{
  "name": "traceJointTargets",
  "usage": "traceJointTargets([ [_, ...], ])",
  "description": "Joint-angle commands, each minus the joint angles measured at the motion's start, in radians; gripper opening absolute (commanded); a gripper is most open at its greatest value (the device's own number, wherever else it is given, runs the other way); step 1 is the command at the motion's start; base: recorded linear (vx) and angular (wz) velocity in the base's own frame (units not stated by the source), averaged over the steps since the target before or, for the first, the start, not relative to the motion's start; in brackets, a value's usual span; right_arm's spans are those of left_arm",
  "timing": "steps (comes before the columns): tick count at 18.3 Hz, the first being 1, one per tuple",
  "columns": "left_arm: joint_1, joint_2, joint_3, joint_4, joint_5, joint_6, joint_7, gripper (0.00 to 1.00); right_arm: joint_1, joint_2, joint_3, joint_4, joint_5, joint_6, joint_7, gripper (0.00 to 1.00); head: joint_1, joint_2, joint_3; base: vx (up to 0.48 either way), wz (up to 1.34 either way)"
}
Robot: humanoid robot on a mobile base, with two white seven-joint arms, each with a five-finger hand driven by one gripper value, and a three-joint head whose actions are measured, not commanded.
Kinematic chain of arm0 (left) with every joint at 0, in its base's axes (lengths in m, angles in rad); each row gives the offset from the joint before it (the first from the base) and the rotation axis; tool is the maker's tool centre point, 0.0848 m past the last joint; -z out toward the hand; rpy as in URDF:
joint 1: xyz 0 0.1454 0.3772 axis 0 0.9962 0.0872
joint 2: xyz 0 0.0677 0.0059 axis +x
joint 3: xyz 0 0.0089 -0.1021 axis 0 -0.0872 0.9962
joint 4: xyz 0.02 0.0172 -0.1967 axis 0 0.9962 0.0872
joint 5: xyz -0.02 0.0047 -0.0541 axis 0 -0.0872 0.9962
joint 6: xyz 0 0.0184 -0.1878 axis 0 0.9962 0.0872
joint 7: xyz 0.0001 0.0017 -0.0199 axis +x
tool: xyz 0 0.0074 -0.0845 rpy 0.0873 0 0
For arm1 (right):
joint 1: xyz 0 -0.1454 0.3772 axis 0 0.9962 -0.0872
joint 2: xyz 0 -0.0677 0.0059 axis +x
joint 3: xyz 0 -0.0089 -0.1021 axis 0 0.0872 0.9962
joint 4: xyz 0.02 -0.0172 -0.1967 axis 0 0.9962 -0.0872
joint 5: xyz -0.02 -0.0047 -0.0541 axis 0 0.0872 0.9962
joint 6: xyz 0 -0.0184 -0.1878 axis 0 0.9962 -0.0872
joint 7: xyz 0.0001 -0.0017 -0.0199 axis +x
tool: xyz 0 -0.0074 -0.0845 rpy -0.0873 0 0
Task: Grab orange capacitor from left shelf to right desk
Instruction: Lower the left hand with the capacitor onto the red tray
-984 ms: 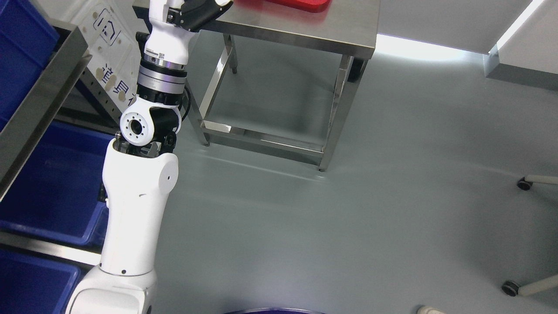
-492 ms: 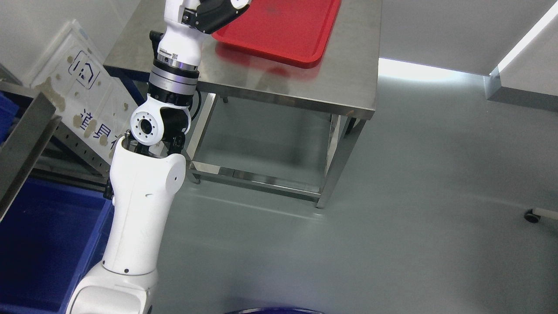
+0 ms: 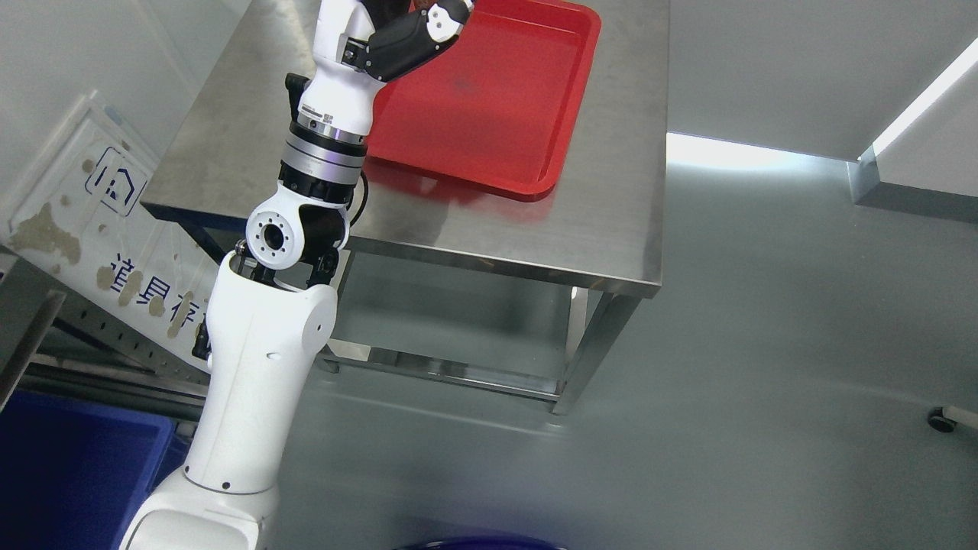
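Note:
My left arm [image 3: 260,367] rises from the lower left and reaches over the steel desk [image 3: 603,221]. Its hand [image 3: 405,34] is at the top edge of the head view, above the near left corner of the red tray [image 3: 497,107] that lies on the desk. The picture's edge cuts off part of the hand, so what it holds is hidden. No orange capacitor shows anywhere. The tray's visible surface is bare. The right arm is out of view.
A blue bin [image 3: 69,473] sits in the shelf at the lower left, under a steel shelf rail [image 3: 23,344]. A white sign board [image 3: 114,244] leans beside the desk. Grey floor [image 3: 764,344] spreads to the right, with a castor wheel [image 3: 941,420] at the far right.
The camera has tilted up, so the whole picture has shifted down and more of the desk and tray shows. The left hand now stands further over the tray's corner.

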Motion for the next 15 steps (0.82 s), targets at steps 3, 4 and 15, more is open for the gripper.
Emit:
traceJointTargets([
  [3, 0.076, 0.017, -0.091, -0.001, -0.01, 0.124, -0.005, 0.01, 0.002, -0.017, -0.011, -0.034, 0.0, 0.0, 0.0, 1.0, 0.0, 0.0, 0.0, 0.216, -0.03],
  [4, 0.081, 0.017, -0.106, 0.001, -0.018, 0.145, -0.005, 0.01, 0.002, -0.017, -0.011, -0.034, 0.0, -0.002, 0.0, 1.0, 0.0, 0.0, 0.0, 0.197, -0.04],
  [15, 0.034, 0.017, -0.136, 0.314, -0.222, 0.182, 0.009, 0.04, 0.002, -0.017, -0.011, -0.034, 0.0, 0.0, 0.0, 1.0, 0.0, 0.0, 0.0, 0.107, -0.01],
])
